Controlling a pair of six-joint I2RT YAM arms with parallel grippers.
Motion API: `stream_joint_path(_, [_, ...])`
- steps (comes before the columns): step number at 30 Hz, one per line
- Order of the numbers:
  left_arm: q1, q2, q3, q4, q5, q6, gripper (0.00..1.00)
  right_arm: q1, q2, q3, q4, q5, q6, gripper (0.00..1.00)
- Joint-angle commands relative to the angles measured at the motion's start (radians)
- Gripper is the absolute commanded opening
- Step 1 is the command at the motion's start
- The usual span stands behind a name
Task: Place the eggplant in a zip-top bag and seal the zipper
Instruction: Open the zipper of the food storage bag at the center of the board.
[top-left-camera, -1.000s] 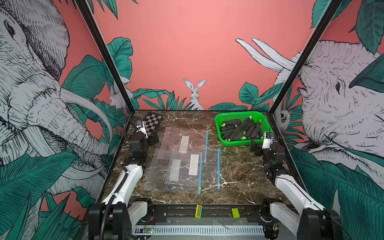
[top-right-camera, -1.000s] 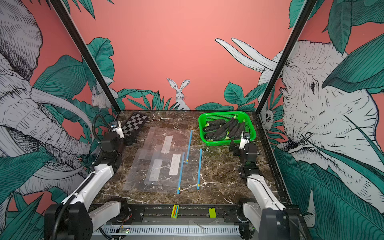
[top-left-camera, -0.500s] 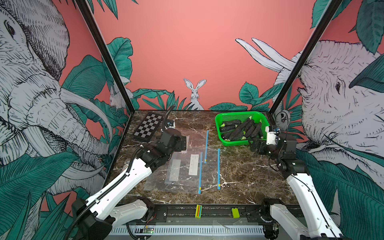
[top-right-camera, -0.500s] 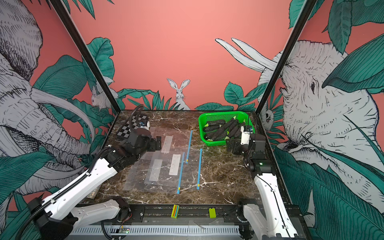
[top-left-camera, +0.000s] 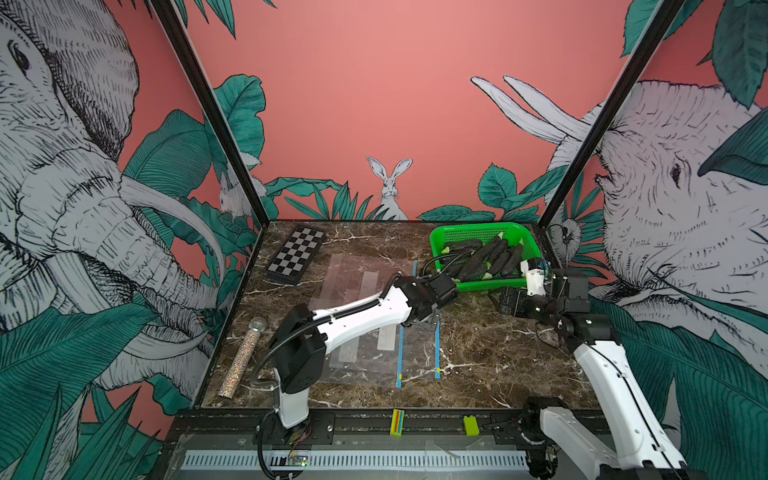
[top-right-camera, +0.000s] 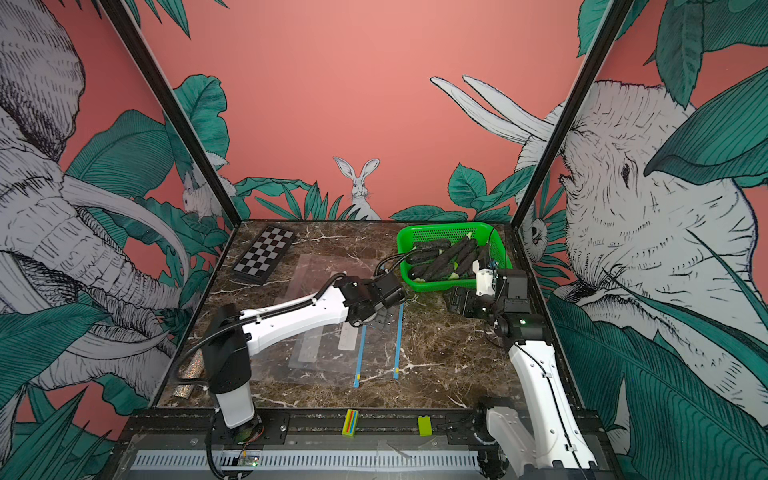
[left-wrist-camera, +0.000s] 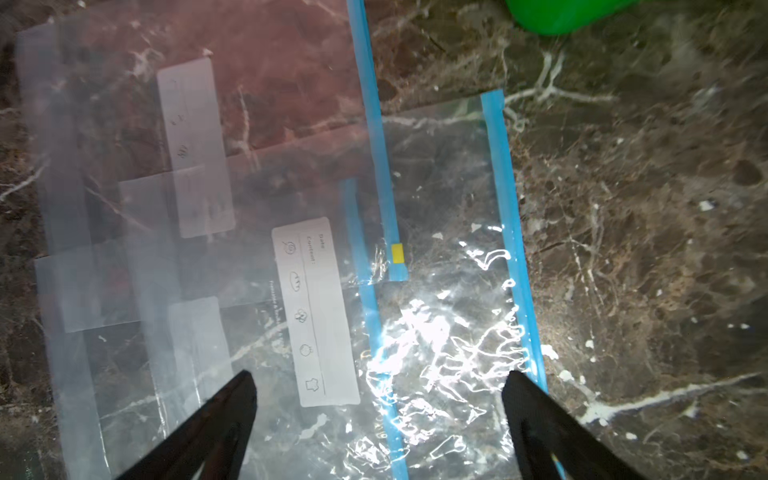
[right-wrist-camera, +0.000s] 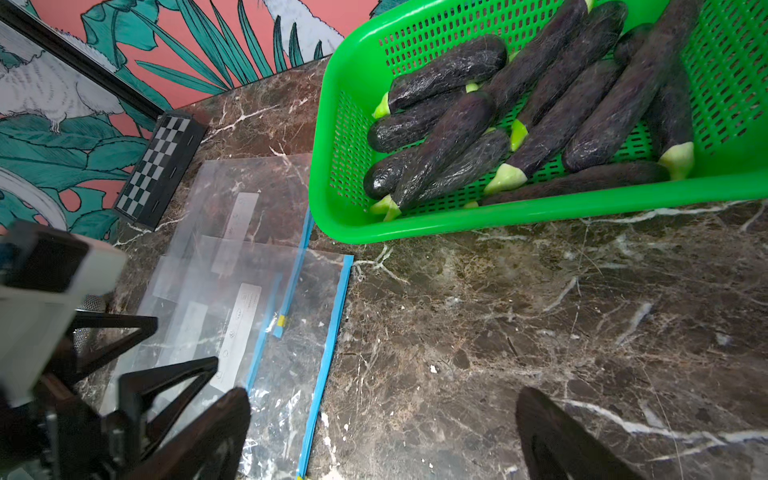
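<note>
The eggplants (right-wrist-camera: 561, 120) lie piled in the green basket (right-wrist-camera: 519, 218) at the far right of the bench (top-left-camera: 490, 357). Clear bags (left-wrist-camera: 436, 187) lie flat in the middle, overlapping. The left jaws hang wide open over a bag by its blue zip (left-wrist-camera: 509, 208), holding nothing. The right jaws, wide open too, hang over bare bench near the basket, empty.

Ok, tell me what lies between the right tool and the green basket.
Only bare marble table between the right tool and the green basket, shown in the right wrist view.
</note>
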Motion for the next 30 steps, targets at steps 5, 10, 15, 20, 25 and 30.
stream_joint_path(5, [-0.046, 0.121, 0.143, -0.035, 0.143, -0.032, 0.91, -0.016, 0.045, 0.031, -0.037, -0.035, -0.024, 0.96])
stream_joint_path(10, [-0.051, 0.193, 0.170, -0.019, 0.156, -0.064, 0.90, -0.063, 0.072, 0.048, -0.068, -0.038, -0.018, 0.95])
stream_joint_path(15, [-0.051, 0.265, 0.219, -0.026, 0.120, -0.055, 0.86, -0.101, 0.064, 0.036, -0.057, -0.085, 0.001, 0.95])
stream_joint_path(20, [-0.051, 0.329, 0.274, -0.047, 0.143, -0.059, 0.83, -0.110, 0.066, 0.016, -0.039, -0.106, -0.002, 0.95])
stream_joint_path(25, [-0.050, 0.333, 0.248, -0.029, 0.129, -0.065, 0.75, -0.122, 0.069, 0.006, -0.031, -0.119, -0.007, 0.95])
stream_joint_path(30, [-0.049, 0.339, 0.227, -0.013, 0.126, -0.068, 0.71, -0.130, 0.073, 0.000, -0.025, -0.133, -0.009, 0.95])
